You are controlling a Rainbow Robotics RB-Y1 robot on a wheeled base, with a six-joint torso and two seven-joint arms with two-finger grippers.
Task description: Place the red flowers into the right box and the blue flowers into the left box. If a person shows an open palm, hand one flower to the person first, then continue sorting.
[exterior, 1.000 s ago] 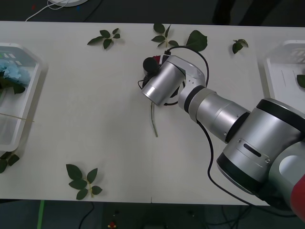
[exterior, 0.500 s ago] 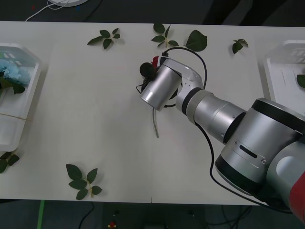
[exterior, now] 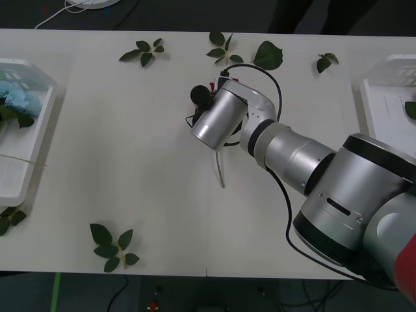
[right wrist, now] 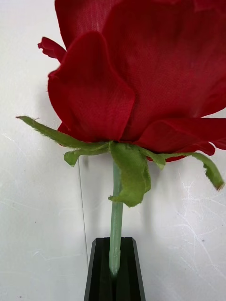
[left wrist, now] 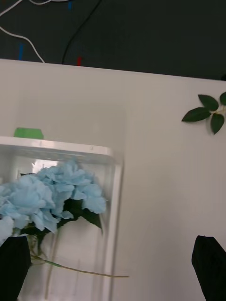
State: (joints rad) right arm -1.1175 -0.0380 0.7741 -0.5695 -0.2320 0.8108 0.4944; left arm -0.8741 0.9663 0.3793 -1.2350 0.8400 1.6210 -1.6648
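Right wrist view: my right gripper point(right wrist: 114, 270) is pinched on the rose point(right wrist: 141, 70) stem just below the bloom, black fingers point(right wrist: 99, 277) pressed together around it. Front view puts that gripper over the table point(exterior: 130, 162) middle, stem hanging out under the wrist with its tip near the surface. My left gripper point(left wrist: 113, 268) is spread, hovering above the left box point(left wrist: 113, 188), which holds the blue flowers point(left wrist: 52, 193). Right box point(exterior: 383, 97) sits at the table's right edge, well apart from the rose. Leaf sprigs point(exterior: 112, 246) lie scattered around
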